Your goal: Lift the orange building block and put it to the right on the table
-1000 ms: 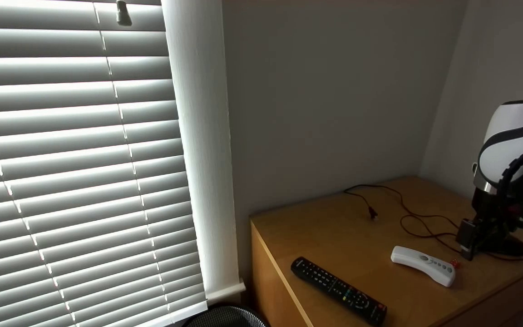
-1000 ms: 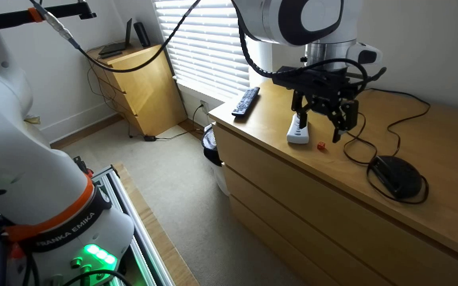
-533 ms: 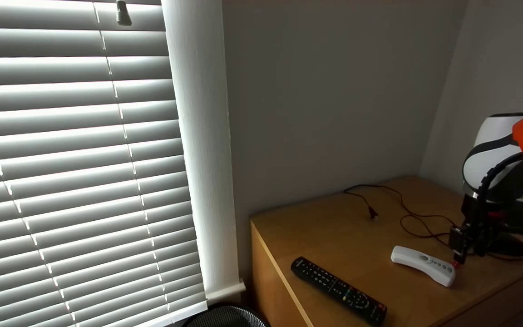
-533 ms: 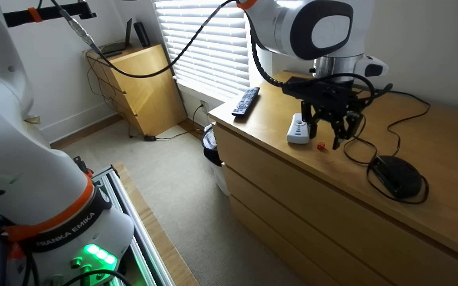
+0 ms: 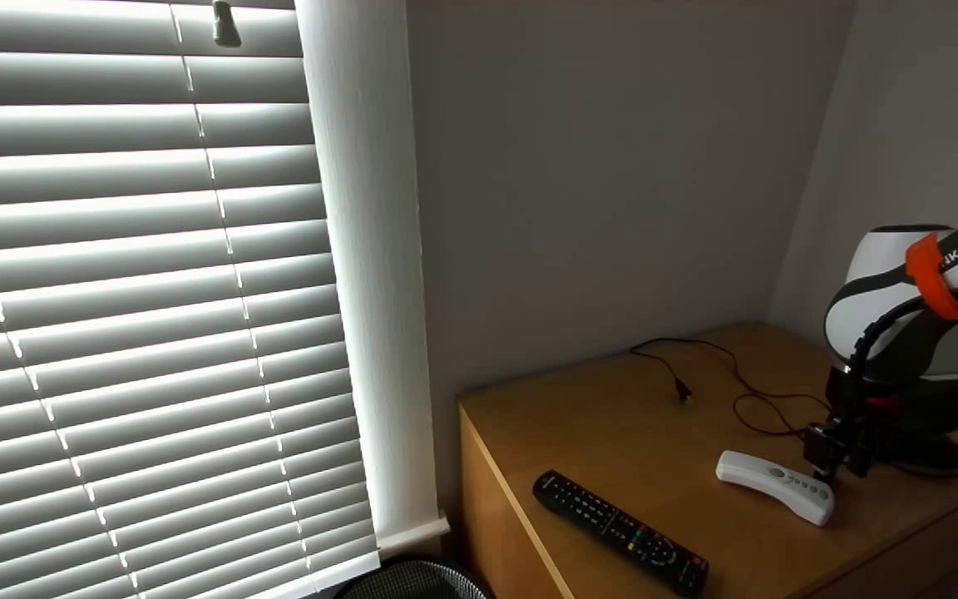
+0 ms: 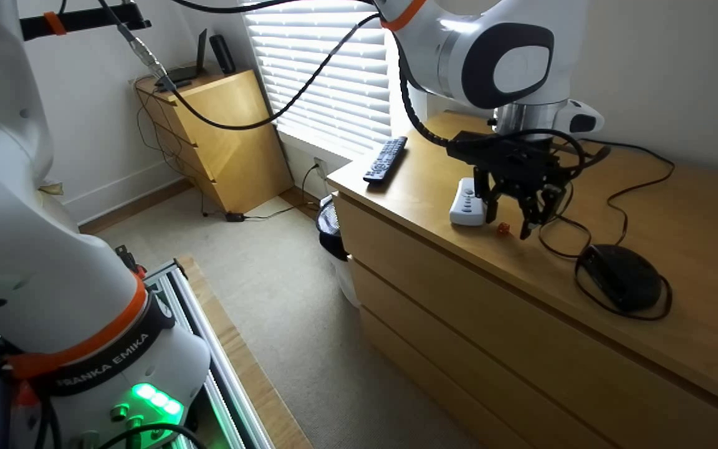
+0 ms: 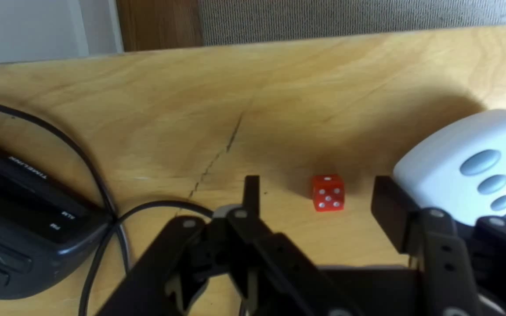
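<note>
The orange building block appears as a small red-orange die with white dots; it sits on the table in an exterior view [image 6: 503, 229] and in the wrist view [image 7: 328, 193]. In an exterior view the gripper hides it. The table is a light-brown wooden cabinet [image 6: 702, 249] with a flat top. My gripper [image 7: 317, 193] is open and empty, low over the table, with one finger on each side of the die, touching neither side. In an exterior view the gripper [image 6: 508, 224] points down around the die.
A white remote [image 7: 468, 166] lies close beside one finger. A black clock [image 6: 622, 277] with a looping cord [image 7: 99, 175] lies on the other side. A black remote [image 5: 620, 532] lies farther off. The table's front edge [image 7: 279, 41] is near the die.
My gripper has moved down and toward the white remote, so its open fingers now stand on both sides of the die. The die and other objects have not moved.
</note>
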Motion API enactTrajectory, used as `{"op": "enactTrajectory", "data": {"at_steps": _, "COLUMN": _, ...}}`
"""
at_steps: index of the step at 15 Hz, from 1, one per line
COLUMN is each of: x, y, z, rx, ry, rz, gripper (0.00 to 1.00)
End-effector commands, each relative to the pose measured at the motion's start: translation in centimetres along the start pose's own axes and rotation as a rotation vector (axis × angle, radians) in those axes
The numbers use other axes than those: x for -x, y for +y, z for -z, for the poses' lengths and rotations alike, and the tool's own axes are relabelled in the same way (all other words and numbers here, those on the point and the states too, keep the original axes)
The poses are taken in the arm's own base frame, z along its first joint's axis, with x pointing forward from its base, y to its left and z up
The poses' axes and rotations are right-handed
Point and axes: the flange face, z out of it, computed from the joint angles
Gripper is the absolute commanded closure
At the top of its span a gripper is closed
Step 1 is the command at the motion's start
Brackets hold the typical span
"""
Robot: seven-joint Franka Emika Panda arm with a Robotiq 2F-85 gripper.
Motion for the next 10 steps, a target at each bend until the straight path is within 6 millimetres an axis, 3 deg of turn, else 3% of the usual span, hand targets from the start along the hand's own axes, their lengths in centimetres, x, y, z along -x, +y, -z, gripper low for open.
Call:
{"op": "enactTrajectory", "data": {"at_steps": 1, "x": -0.4, "y": 0.2, "z": -0.8, "rx": -0.019, "ry": 0.013, "rz": -0.001, "gripper": 0.43}}
{"op": "enactTrajectory", "data": {"at_steps": 2, "x": -0.5, "y": 0.2, "z": -0.8, "rx": -0.018, "ry": 0.013, "rz": -0.004, "gripper": 0.59}}
{"op": "enactTrajectory", "data": {"at_steps": 7, "x": -0.4, "y": 0.3, "z": -0.2, "rx": -0.013, "ry": 0.016, "rz": -0.016, "gripper": 0.95}}
{"op": "enactTrajectory", "data": {"at_steps": 8, "x": -0.5, "y": 0.2, "z": 0.3, "rx": -0.015, "ry": 0.025, "rz": -0.014, "gripper": 0.99}}
{"op": "enactTrajectory", "data": {"at_steps": 10, "x": -0.5, "y": -0.2, "z": 2.0, "rx": -0.023, "ry": 0.061, "rz": -0.005, "gripper": 0.96}}
